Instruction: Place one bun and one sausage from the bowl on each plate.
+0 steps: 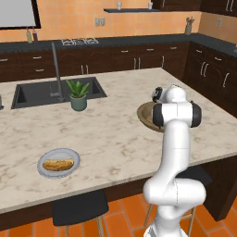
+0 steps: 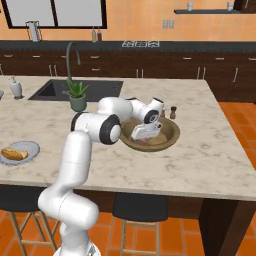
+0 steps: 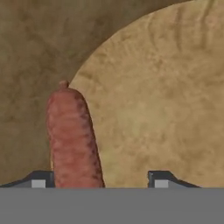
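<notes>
Hand view: a reddish-brown sausage (image 3: 72, 138) is seen lying on the floor of the olive-brown wooden bowl (image 3: 166, 109), at the line where the lighter floor meets the darker sloping wall. Its near end is set just beside the left fingertip (image 3: 40, 180) of the gripper (image 3: 100, 180), between the two tips but hard against the left one. The right fingertip (image 3: 159, 179) is kept well apart from the sausage, so the jaws are seen spread, with nothing pinched between them.

In the right base view the gripper (image 2: 146, 134) is lowered into the bowl (image 2: 169, 140), which is placed on the marble island counter (image 2: 215, 155), right of the counter's middle. A small dark pepper mill (image 2: 173, 112) is stood just beyond the bowl's far rim.

Far to the left, near the front edge of the counter, a light-grey plate (image 1: 46, 171) is set, and a golden-tan bun (image 1: 58, 164) is laid on it. A potted plant (image 1: 77, 95) is placed by the sink (image 1: 37, 94), left of the counter's middle.
</notes>
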Motion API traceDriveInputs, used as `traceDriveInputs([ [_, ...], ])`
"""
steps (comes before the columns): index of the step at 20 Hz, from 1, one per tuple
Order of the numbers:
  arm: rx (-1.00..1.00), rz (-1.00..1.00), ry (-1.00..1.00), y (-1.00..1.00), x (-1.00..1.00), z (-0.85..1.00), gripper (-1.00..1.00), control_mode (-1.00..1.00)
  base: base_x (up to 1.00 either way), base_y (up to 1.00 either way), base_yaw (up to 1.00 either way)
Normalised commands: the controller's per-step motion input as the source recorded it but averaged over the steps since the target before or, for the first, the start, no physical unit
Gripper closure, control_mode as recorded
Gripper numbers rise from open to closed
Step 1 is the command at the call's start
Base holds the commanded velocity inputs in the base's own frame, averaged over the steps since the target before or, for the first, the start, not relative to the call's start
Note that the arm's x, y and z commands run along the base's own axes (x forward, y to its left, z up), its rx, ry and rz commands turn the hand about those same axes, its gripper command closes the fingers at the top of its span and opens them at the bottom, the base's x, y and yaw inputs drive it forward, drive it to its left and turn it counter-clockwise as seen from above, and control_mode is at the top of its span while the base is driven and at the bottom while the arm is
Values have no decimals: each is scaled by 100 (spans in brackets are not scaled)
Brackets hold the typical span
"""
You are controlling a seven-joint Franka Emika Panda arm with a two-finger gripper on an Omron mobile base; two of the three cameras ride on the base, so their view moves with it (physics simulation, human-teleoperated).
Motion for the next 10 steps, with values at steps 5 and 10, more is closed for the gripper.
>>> traceDriveInputs([
  [5, -3, 0, -25, 0, 40, -41, -100, -100, 0, 0, 0],
  [10, -4, 0, -13, 0, 19, -47, -100, -100, 0, 0, 0],
])
